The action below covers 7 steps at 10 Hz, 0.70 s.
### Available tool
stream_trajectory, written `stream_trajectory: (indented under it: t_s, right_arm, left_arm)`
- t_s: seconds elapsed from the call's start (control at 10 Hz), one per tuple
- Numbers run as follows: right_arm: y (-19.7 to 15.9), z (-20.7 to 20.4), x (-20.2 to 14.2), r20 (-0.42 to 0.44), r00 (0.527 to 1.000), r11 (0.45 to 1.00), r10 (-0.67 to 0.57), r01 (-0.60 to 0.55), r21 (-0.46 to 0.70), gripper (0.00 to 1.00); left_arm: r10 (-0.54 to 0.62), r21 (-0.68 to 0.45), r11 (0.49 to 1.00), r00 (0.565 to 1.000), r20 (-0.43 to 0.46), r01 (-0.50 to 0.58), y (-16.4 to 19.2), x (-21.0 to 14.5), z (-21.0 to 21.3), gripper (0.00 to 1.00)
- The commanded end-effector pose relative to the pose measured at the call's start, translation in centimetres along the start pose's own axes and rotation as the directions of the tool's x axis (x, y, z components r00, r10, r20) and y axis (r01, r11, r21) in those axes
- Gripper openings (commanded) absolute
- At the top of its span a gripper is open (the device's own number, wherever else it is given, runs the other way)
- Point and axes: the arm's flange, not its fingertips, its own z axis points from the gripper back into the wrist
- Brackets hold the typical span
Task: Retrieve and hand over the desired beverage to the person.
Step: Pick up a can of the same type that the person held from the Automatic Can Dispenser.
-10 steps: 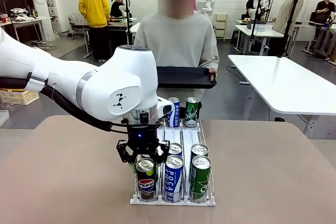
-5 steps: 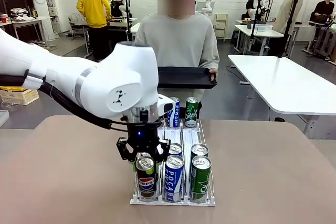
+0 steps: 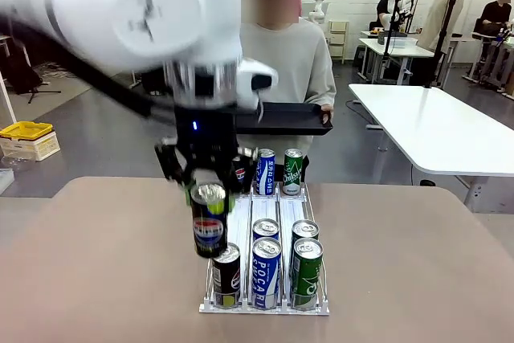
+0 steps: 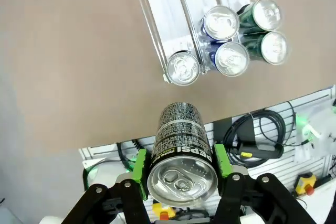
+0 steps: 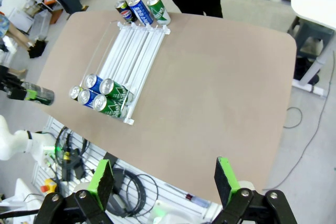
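Observation:
My left gripper (image 3: 208, 196) is shut on a black Pepsi can (image 3: 209, 232), which hangs upright in the air above the left lane of the white can rack (image 3: 241, 218). In the left wrist view the Pepsi can (image 4: 180, 148) sits between the green pads (image 4: 140, 164) of the left gripper (image 4: 180, 162), well above the table. The person (image 3: 277, 58) in a grey sweatshirt stands at the far side holding a black tray (image 3: 285, 118). My right gripper (image 5: 164, 178) is open and empty, high over the table's near right corner.
The rack's front holds another Pepsi can (image 3: 226, 275), a Pocari can (image 3: 266, 272) and a green can (image 3: 306, 272), with two cans behind them. Three more cans (image 3: 267, 171) stand at the far end. A white table (image 3: 434, 130) is at the right.
The left arm has risen, lifting the Pepsi can out of the rack's front left slot. Another Pepsi can now stands in that front spot.

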Motion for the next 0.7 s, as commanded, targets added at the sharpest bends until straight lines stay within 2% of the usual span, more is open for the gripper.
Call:
stream_trajectory:
  t_s: [0.0, 0.3, 0.6]
  right_arm:
    - [-0.1, -0.2, 0.0, -0.001, 1.000, 1.000, 0.002, -0.002, 0.010, 1.00]
    - [-0.1, -0.2, 0.0, -0.001, 1.000, 1.000, 0.002, -0.002, 0.010, 1.00]
    - [-0.1, -0.2, 0.0, -0.001, 1.000, 1.000, 0.002, -0.002, 0.010, 1.00]
  left_arm:
    - [0.008, 0.002, 1.000, 1.000, 0.011, -0.008, 0.0, 3.4, 4.0, 0.00]
    - [0.059, 0.003, 0.998, 0.998, 0.022, -0.059, 0.3, 8.2, 8.3, 0.00]
    - [0.078, -0.020, 0.997, 0.997, -0.008, -0.078, 0.9, 11.3, 8.2, 0.00]
